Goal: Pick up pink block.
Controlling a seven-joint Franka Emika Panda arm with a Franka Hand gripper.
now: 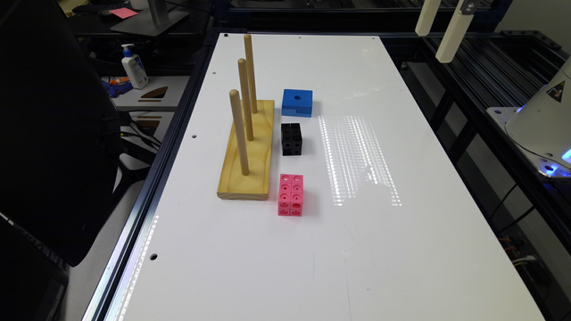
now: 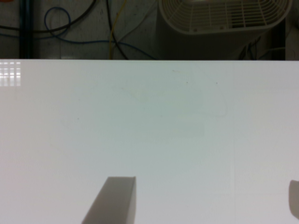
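the pink block [image 1: 291, 195] sits on the white bench [image 1: 401, 249] near its middle, just beside the near corner of the wooden peg board [image 1: 256, 169] on the exterior view's right. it is glossy plastic, small joined cubes with round holes, two by three on top. further back in the same row stand a shorter black cube block [image 1: 291, 139] and a blue block [image 1: 297, 102] with a single hole in its top, each apart from its neighbour. the board is pale pine with three upright round dowels [image 1: 239, 132].

high at the far right of the exterior view two cream fingers [image 1: 453, 31] of the gripper [image 1: 439, 24] hang well above the bench, cut off by the frame edge. the wrist view looks over bare glossy bench (none of the blocks there), with the fingers' grey blurred tips at the picture's edge, well apart, so the pincer is spread with nothing between. beyond the bench edge it picks up loose cables [image 2: 84, 28] and a cream ribbed fan guard [image 2: 224, 16], partly cropped.

the robot's white base [image 1: 542, 120] is cut off at the exterior view's right edge.
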